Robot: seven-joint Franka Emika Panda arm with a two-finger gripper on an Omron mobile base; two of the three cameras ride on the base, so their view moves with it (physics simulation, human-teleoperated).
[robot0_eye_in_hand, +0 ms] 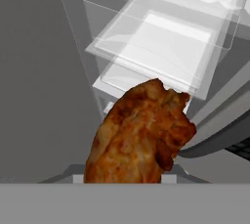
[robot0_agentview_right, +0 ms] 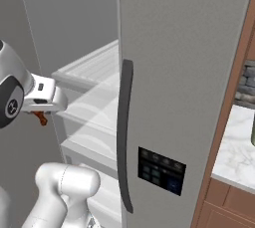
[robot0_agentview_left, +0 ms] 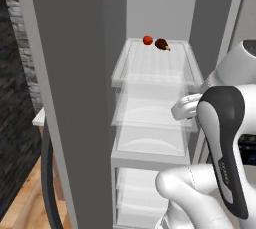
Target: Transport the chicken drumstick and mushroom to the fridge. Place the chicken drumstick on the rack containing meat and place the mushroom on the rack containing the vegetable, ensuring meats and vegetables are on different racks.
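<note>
The red ball (robot0_agentview_left: 147,40) and dark meat chunk (robot0_agentview_left: 162,44) are seen side by side on one top rack of the fridge (robot0_agentview_left: 70,98), so rack mix-ups are likely. The chicken drumstick (robot0_eye_in_hand: 139,132) is held in the part-closed pincer (robot0_agentview_right: 41,117) below those racks and could be knocked loose on a shelf edge. No writing can be read.

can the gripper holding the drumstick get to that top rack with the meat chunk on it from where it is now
Probably yes: the fridge stands open, and nothing blocks the rack in front of the meat chunk, though the gripper, gripping the chicken drumstick, sits lower.
</note>
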